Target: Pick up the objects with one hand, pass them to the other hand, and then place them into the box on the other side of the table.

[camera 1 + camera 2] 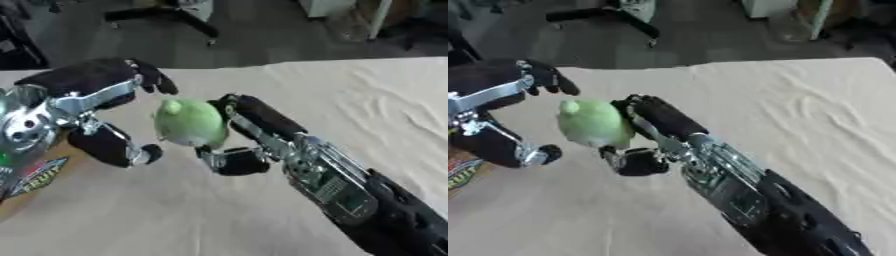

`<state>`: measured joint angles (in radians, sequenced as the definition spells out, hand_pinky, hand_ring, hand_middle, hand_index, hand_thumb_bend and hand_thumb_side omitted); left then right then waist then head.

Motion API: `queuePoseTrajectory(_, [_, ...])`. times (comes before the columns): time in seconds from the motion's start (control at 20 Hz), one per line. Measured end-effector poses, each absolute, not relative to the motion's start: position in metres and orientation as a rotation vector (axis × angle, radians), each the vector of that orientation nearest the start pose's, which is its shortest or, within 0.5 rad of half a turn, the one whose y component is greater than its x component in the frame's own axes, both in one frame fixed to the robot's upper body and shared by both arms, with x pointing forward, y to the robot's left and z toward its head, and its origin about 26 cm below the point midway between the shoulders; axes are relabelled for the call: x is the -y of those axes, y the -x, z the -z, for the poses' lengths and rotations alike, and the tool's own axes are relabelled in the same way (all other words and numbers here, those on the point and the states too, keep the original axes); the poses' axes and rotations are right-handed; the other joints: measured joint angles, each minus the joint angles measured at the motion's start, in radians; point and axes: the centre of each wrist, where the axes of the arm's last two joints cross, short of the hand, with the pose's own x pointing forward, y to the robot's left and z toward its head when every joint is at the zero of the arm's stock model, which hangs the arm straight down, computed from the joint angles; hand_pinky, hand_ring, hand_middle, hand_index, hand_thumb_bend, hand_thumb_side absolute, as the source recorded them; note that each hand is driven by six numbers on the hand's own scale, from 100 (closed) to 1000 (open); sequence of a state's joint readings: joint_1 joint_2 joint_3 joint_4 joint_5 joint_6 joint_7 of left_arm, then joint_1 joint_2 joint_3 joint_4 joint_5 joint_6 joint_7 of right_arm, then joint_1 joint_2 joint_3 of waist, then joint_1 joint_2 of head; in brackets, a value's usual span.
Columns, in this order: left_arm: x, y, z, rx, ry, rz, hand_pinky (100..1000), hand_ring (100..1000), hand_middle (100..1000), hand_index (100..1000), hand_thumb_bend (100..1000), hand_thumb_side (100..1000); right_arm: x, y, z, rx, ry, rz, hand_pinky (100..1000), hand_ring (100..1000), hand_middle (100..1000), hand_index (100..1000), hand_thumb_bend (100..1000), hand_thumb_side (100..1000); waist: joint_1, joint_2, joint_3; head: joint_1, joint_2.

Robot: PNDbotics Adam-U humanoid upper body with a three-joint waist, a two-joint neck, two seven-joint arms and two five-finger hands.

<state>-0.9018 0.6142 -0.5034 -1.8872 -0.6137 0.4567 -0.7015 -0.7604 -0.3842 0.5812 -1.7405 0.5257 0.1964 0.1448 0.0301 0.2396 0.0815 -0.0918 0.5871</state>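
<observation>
A light green, pear-shaped fruit (188, 121) hangs above the table between my two hands. My right hand (249, 134) comes in from the lower right and is shut on the fruit, with fingers along its right side and the thumb curled under it. My left hand (98, 107) is open just left of the fruit, with its fingers (154, 78) spread above and the thumb (131, 151) below, apart from the fruit's surface. A box (28, 175) with a colourful printed side shows at the lower left edge, mostly hidden by my left arm.
A beige wrinkled cloth (350, 105) covers the table. Beyond the far edge lie a dark floor and furniture legs (166, 15). Bare cloth spreads to the right and in the foreground.
</observation>
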Motion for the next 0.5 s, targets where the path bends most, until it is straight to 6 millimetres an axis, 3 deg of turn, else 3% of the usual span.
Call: queuePoseTrajectory(0.5, [-0.1426,-0.3259,-0.2995,1.559,-0.733,1.648,787,820,775,841,343,100,0.1052,-0.3331,-0.2189,2.117,0.54,-1.429,706,509,388,567,100,259,-0.001,0.0,0.0,0.013,-0.01])
